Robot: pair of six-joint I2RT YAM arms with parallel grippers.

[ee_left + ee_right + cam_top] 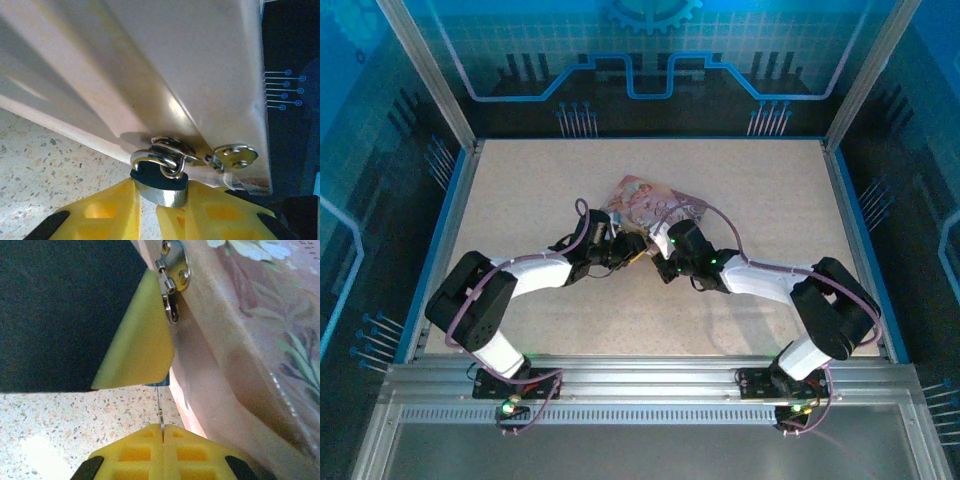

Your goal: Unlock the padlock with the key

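The padlock point(161, 186), dark-topped with a silvery body, hangs by its shackle point(155, 161) from the hasp of the pink tin point(150, 65). My left gripper point(161, 194) is shut on its body, one yellow finger on each side. In the right wrist view the key point(160, 402) is a thin silvery sliver pinched edge-on in my shut right gripper point(163, 428). Its tip reaches up to the padlock's underside point(159, 385), which is mostly hidden behind the left gripper's yellow finger point(137, 340). From above, both grippers point(620, 252) point(665, 262) meet at the tin's near edge point(645, 205).
The tin's lid carries a flower picture point(280, 315), and its riveted hasp plate point(175, 262) sits just above the padlock. Speckled tabletop point(620, 310) stretches around the tin, bounded by metal rails point(455, 210) and blue walls.
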